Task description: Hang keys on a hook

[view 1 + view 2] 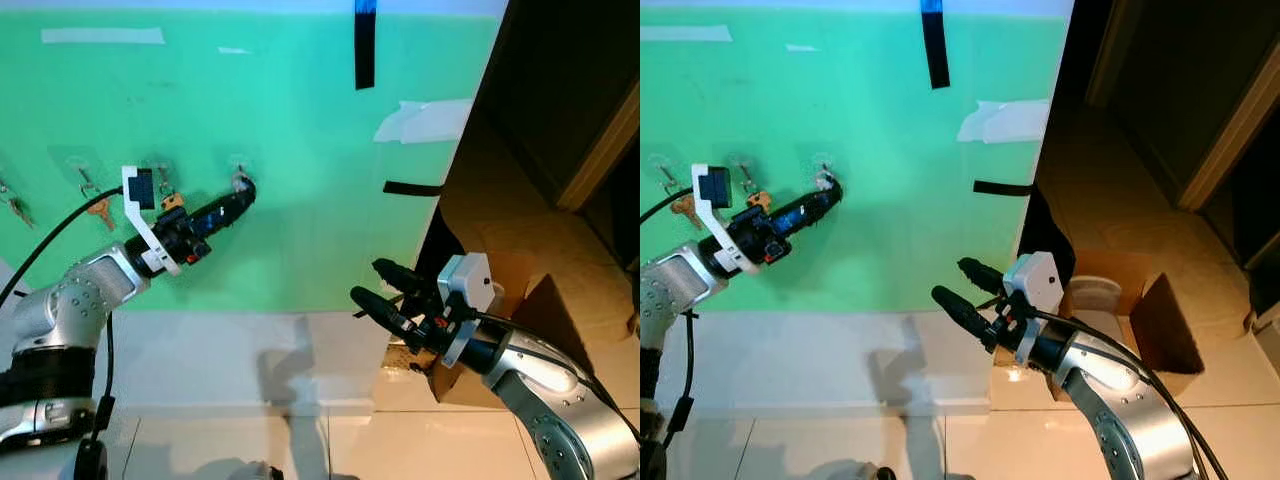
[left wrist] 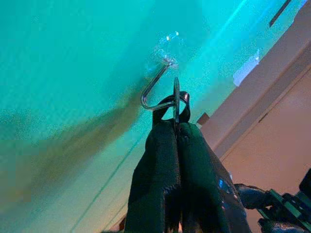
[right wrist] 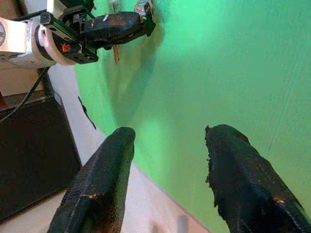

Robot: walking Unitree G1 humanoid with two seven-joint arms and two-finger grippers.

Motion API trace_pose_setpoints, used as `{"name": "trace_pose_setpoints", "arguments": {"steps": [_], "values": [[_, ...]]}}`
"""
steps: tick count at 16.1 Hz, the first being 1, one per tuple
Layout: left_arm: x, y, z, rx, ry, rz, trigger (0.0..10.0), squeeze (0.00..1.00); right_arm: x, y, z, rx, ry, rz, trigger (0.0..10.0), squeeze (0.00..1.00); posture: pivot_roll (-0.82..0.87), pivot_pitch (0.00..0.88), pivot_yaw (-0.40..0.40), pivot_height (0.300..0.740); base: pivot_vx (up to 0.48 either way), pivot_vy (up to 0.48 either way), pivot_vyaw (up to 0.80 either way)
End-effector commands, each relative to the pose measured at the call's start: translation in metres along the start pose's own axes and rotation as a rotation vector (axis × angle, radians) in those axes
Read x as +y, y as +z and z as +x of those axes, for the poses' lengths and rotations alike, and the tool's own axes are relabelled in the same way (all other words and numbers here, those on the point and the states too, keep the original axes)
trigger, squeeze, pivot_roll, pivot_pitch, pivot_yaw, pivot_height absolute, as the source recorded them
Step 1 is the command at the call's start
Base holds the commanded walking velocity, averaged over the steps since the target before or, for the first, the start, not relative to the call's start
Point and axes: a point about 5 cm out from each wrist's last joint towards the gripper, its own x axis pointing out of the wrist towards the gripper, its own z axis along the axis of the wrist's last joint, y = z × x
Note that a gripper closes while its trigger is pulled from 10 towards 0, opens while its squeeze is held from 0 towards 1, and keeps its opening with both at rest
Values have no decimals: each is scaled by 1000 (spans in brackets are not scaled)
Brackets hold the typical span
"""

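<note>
Your left gripper (image 2: pixel 176 127), jaws clenched on thin silver key ring (image 2: pixel 176 99), sits at the bent wire hook (image 2: pixel 156 90) on green wall (image 1: pixel 300 150). Ring looks nearly on; release left. Right gripper (image 1: pixel 388 290) idle, jaws apart.

No readable text, label, brand, number or sign can be made out in any view. The pale tape strips (image 1: pixel 103 36) and black tape strips (image 1: pixel 364 45) stuck on the green wall (image 1: pixel 300 230) are seen to be blank, and nothing legible is printed on the cardboard box (image 1: pixel 520 275) beside that wall.
</note>
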Motion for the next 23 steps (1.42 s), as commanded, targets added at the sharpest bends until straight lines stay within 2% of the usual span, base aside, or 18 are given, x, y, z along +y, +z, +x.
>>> {"name": "trace_pose_setpoints", "arguments": {"steps": [1, 7, 11, 20, 23], "values": [[3, 2, 2, 10, 16, 13, 10000, 0, 1, 4, 0, 2, 5, -21, 10000, 0, -103, 0, 70, 740, 0, 0, 0], [7, -5, 5, 55, 9, -13, 10000, 0, 0, 4, 1, 0, 2, -25, 10000, 0, -105, 0, 72, 740, 0, 0, 0], [5, -6, 1, 40, 10, -14, 10000, 0, 0, 4, 1, -1, 0, -25, 10000, 0, -105, 0, 75, 740, 0, 0, 0], [12, -12, -4, 30, 101, -27, 10000, 0, -2, 3, 2, 13, 2, -39, 10000, 0, -98, 0, 68, 740, 0, 0, 0], [4, -11, -3, 33, 39, -27, 10000, 0, -2, 2, 2, 15, 1, -43, 10000, 0, -98, 0, 68, 740, 0, 0, 0]]}}
